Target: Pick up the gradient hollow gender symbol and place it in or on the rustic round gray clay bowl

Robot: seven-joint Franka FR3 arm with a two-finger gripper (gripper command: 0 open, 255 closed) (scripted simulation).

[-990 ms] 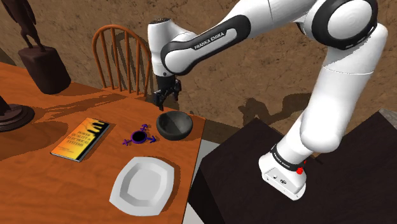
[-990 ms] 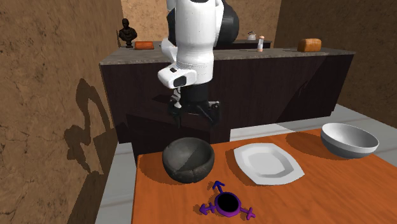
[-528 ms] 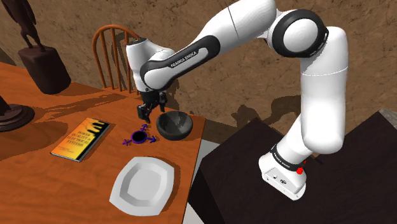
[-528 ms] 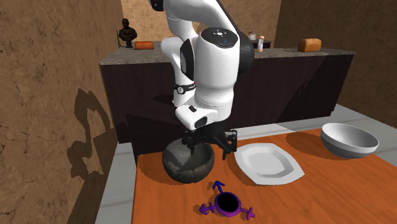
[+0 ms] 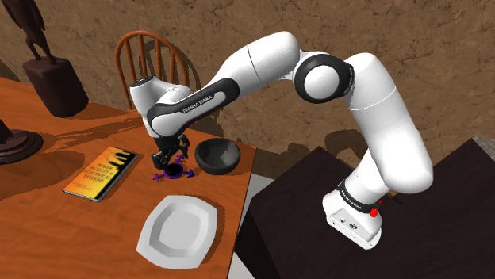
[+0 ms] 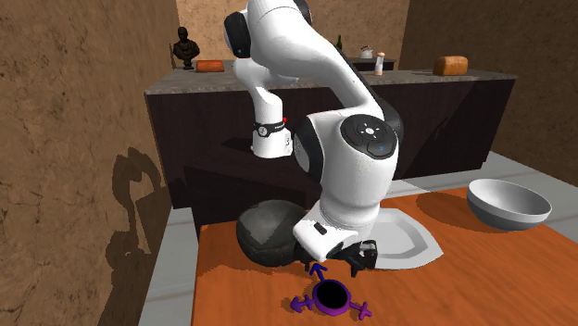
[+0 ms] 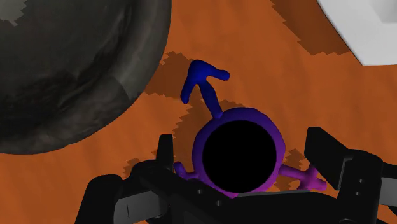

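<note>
Here, in the shoulder view, the end effector [image 5: 173, 152] hangs just above the purple-and-blue gender symbol [image 5: 173, 171], which lies flat on the orange counter [image 5: 47, 230] beside the dark gray bowl [image 5: 219, 155]. In the second exterior view, the symbol [image 6: 330, 298] lies near the bowl [image 6: 264, 236], toward the camera. In the wrist view, the fingers [image 7: 324, 149] stand apart, one on either side of the symbol's ring, clasping nothing.

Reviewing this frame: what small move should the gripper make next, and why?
Probably lower straight down a little. The gripper hangs open over the purple gender symbol, its fingers either side of the ring and not touching it, so it seems aligned but too high to close.
</note>
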